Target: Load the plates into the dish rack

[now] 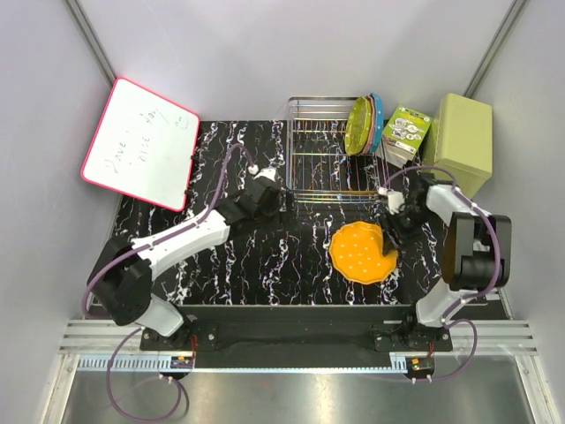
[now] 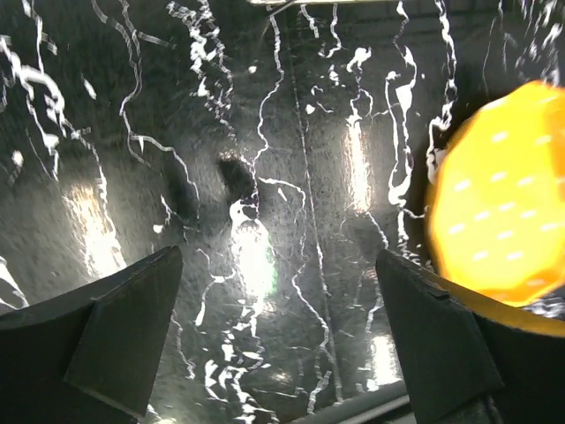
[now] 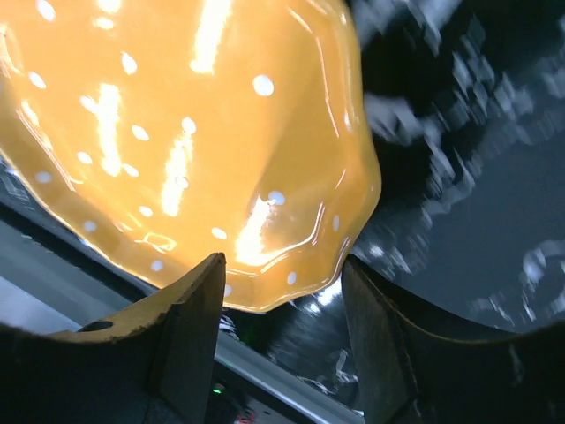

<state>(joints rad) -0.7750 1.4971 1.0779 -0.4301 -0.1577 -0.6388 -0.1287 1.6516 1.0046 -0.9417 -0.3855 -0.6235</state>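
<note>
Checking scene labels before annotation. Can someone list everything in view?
Green plate: 1, lime, standing in rack's right end
Pink plate: 1, pink, behind the green
Blue plate: 1, blue, behind the pink
Orange plate: 1, orange, in front of rack, at right hand
Rack: 1, silver wire, back centre
Whiteboard: 1, white with pink frame, back left
Carton: 1, green-white print, right of rack
Box: 1, olive, far right
Table: 1, black marble
Left hand: open, empty
Right hand: open, at orange plate's rim
</note>
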